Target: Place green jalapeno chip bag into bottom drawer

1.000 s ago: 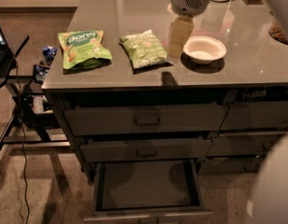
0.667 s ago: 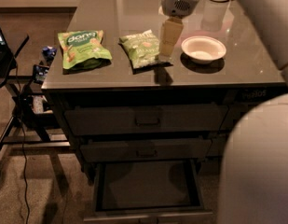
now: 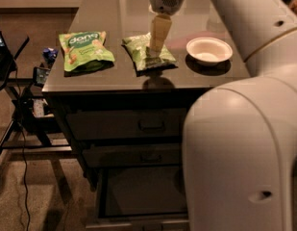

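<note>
The green jalapeno chip bag (image 3: 138, 53) lies flat on the dark countertop (image 3: 105, 8), near its front edge, in the middle. My gripper (image 3: 155, 48) hangs from above and points down at a slant, its tip well above the right half of the bag. The bottom drawer (image 3: 138, 192) is pulled out below the counter, and its dark interior shows nothing in it. My arm's large pale body (image 3: 244, 143) covers the drawer's right part.
A brighter green "dang" bag (image 3: 85, 49) lies left of the jalapeno bag. A white bowl (image 3: 209, 49) stands to its right. Two shut upper drawers (image 3: 150, 125) sit above the open one. A black stand with cables (image 3: 23, 105) is left of the cabinet.
My gripper has moved left from beside the bowl to above the jalapeno bag. The arm's body now fills the right of the view. The bags and bowl have not moved.
</note>
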Robot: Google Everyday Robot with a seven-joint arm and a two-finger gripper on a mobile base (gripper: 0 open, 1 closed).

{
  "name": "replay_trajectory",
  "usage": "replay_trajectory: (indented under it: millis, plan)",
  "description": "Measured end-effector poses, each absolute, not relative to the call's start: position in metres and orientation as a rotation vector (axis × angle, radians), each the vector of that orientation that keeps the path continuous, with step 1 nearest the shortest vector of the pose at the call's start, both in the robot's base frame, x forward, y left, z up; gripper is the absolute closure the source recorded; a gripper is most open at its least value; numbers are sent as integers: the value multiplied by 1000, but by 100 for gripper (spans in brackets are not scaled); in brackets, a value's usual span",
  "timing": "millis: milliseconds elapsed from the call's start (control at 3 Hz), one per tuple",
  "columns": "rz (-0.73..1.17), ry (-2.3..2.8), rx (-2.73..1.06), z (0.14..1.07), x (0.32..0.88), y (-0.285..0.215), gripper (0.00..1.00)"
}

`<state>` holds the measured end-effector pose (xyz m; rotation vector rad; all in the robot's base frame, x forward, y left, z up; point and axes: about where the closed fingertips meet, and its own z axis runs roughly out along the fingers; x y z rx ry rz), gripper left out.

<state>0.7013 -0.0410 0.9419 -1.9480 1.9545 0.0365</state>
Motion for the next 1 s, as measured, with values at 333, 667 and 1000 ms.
replay_trajectory:
  millis: [333,667,1000]
  plan:
    - [22,1934,-1956,941,718,-31,0]
    - [5,1914,-1958,937,732,-27,0]
    - [-6,1910,-1964,925,744,-35,0]
